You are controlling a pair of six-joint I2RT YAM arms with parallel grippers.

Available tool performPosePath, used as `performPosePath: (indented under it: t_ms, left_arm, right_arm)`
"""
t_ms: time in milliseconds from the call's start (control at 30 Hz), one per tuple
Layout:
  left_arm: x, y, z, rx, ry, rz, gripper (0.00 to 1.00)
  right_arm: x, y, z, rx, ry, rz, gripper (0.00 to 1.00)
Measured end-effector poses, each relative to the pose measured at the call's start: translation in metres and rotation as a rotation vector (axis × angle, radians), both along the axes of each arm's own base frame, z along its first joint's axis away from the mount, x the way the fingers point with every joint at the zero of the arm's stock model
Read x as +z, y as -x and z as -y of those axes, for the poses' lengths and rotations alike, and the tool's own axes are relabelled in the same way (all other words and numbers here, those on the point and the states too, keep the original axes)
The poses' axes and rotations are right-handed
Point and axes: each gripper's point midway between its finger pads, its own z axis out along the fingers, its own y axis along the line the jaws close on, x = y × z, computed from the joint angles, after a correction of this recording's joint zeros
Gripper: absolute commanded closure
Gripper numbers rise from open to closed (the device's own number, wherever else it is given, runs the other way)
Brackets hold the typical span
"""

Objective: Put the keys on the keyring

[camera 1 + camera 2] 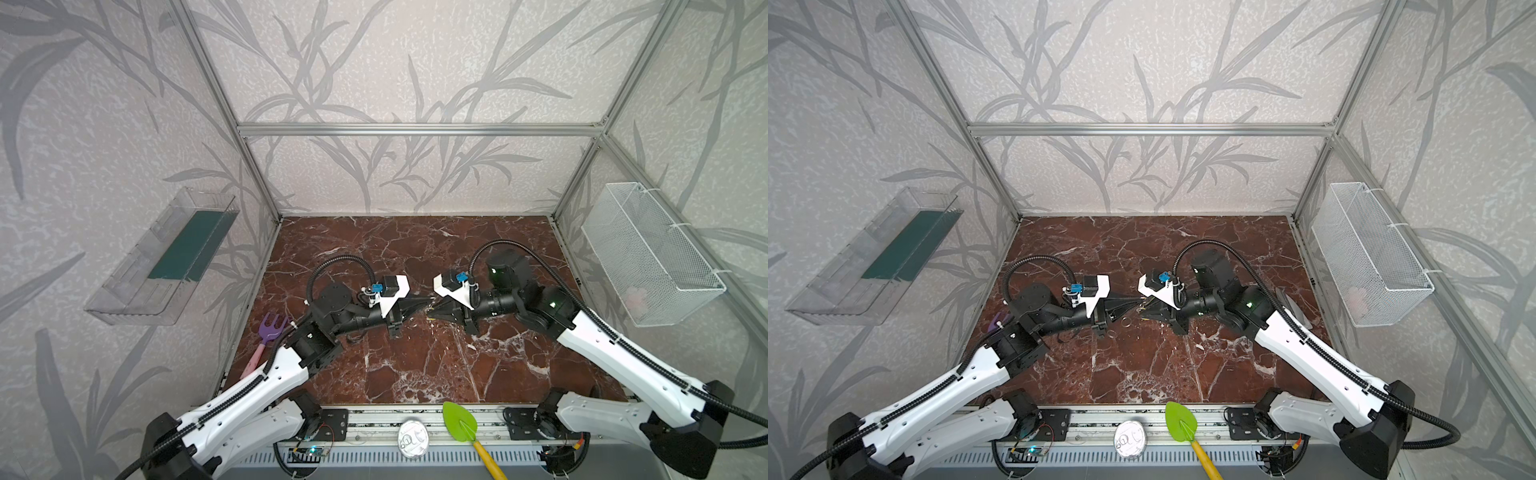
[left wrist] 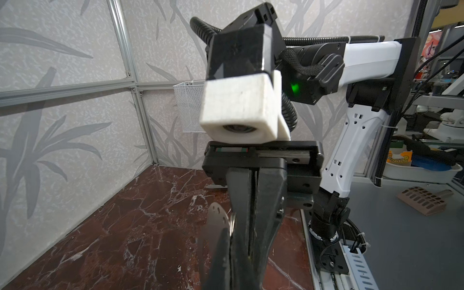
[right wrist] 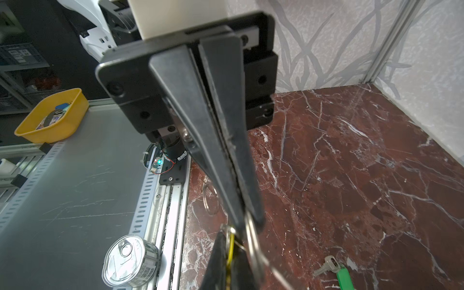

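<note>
Red-brown marble-pattern desk (image 1: 415,365), 2 robot arms meeting tip to tip over its middle. The left hand (image 1: 428,301) is clenched on the keyring (image 2: 216,221), a thin metal ring, held up off the desk. The right hand (image 1: 436,310) is clenched too. A yellow strip (image 3: 230,251) shows between its fingers, prob. the tag of the yellow-tag key; the key blade itself is hidden. The ring (image 2: 234,219) sits right by the key, btw the 2 hands. Can't tell if it's through the key's hole.

Step looks like putting the yellow-tag key onto that ring. To do it well, imo: hold the ring steady in the left hand, feed the key's hole onto it w/ a small twist, not a shove, and loosen neither grip till the key hangs on its own. Both parts are thin & smooth, so slip risk looks high.

Count:
- Keys: 2. Yellow one in the right hand; green-tag key (image 3: 332,265) flat on the desk, apart from both hands.
- Keyring: 1.
- Loose split ring (image 3: 204,194): 1, on the desk near the front rail.
- Tin can (image 3: 130,261): 1, on that rail.
</note>
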Motion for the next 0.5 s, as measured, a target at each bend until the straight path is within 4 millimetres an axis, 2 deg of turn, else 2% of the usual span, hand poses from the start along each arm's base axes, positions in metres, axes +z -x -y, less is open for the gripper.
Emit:
performPosePath:
  t_ms: [167,200,267,300,367,500]
  left_arm:
    - [-0.005,0.002,0.001,-0.019,0.034,-0.019,1.00]
    - [-0.005,0.003,0.001,-0.020,0.042,-0.021,1.00]
    - [-0.004,0.003,0.000,-0.020,0.057,-0.020,1.00]
    - [-0.003,0.002,0.000,-0.017,0.063,-0.018,1.00]
    - [-0.001,0.002,-0.001,-0.011,0.076,-0.014,1.00]
    - [0.003,0.000,-0.003,0.000,0.090,-0.002,1.00]
  right_arm:
    - [-0.003,0.003,-0.002,0.032,-0.002,-0.017,1.00]
    - [-0.003,0.003,-0.002,0.031,-0.002,-0.017,0.96]
    - [-0.002,0.003,-0.002,0.027,-0.003,-0.018,0.80]
    - [-0.002,0.003,-0.001,0.027,-0.006,-0.014,0.76]
    - [-0.005,0.004,0.002,0.013,-0.007,-0.014,0.72]
    - [-0.004,0.005,0.013,-0.026,-0.015,0.005,0.71]
